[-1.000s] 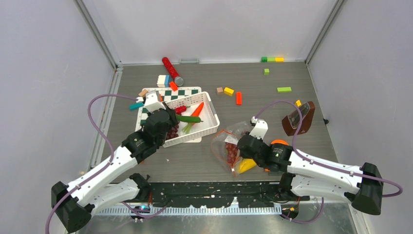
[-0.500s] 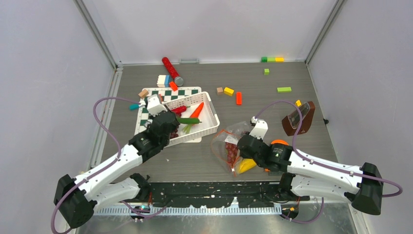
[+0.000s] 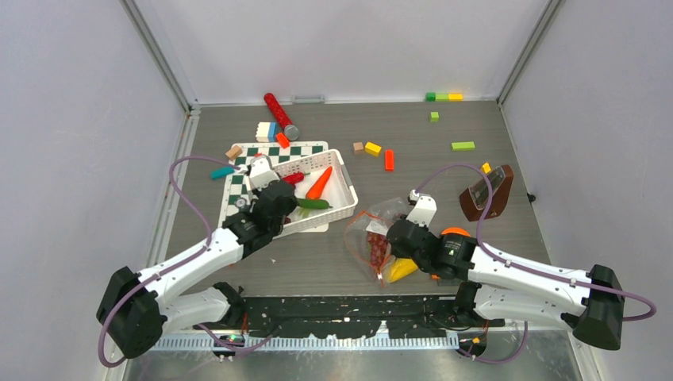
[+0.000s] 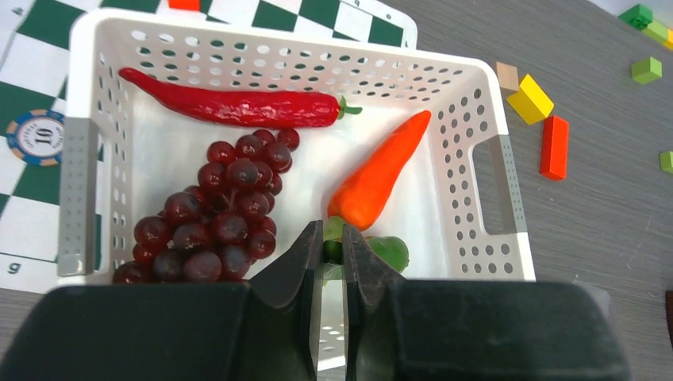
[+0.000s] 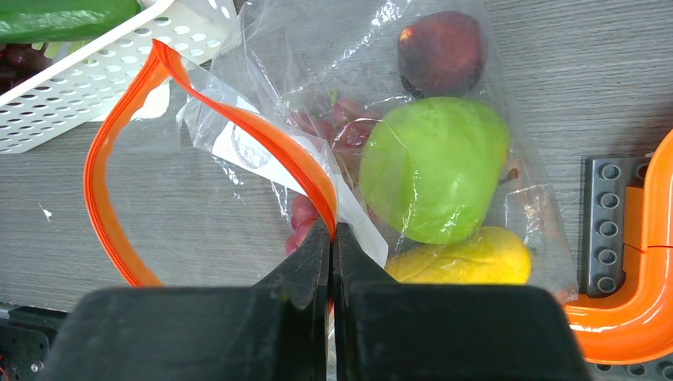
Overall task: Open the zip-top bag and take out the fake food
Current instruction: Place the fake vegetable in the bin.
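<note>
Top external: fixed, high behind both arm bases, looking down over the whole table (image 3: 405,119). Left wrist: close, facing past the left gripper (image 4: 333,238) into the white basket (image 4: 278,59); right wrist: close, past the right gripper (image 5: 332,234) onto the zip-top bag (image 5: 365,48). Shared: basket corner, ahead-left of the right gripper.

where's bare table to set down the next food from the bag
Bare table runs across the back, between the red cylinder and the small green block. Another patch lies in front of the white basket, between the left arm and the zip-top bag. Crowded: inside the basket, and front right around the bag and the orange track.
</note>
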Motion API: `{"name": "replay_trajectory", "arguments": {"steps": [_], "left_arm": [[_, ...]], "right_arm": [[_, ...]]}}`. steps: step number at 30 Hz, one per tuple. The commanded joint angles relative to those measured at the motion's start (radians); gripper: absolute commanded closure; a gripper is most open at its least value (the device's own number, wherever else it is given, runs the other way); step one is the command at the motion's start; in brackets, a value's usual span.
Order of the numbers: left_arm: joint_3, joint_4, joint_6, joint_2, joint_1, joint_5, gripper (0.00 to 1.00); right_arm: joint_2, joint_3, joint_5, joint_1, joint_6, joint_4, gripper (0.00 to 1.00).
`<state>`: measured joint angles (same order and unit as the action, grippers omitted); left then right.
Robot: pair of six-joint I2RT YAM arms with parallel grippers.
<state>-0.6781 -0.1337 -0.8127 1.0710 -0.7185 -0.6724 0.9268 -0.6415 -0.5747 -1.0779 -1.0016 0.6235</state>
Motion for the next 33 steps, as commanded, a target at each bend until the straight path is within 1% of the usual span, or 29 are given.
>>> {"name": "replay_trajectory", "arguments": {"steps": [1,14,24,26,30,33], "left_arm": [[0.013,0.069,-0.054,0.023,0.005,0.029,1.0],[0.02,0.046,-0.108,0.085,0.005,0.117,1.0],[0.006,-0.04,-0.111,0.055,0.005,0.276,1.0],[0.008,-0.055,-0.115,0.047,0.005,0.291,0.96],[0.012,-0.081,-0.12,0.018,0.005,0.3,0.85],[0.011,-0.104,-0.118,-0.003,0.005,0.29,0.73]], "right_arm": [[-0.012,-0.012,-0.035,0.0,-0.009,0.01,1.0],[-0.009,-0.014,-0.037,0.0,-0.005,0.009,1.0],[-0.011,-0.004,-0.035,0.0,-0.014,0.005,1.0],[-0.01,-0.002,-0.033,0.0,-0.015,0.002,1.0],[-0.008,-0.001,-0.031,0.001,-0.015,-0.002,1.0],[-0.007,0.0,-0.032,0.0,-0.015,-0.003,1.0]]}}
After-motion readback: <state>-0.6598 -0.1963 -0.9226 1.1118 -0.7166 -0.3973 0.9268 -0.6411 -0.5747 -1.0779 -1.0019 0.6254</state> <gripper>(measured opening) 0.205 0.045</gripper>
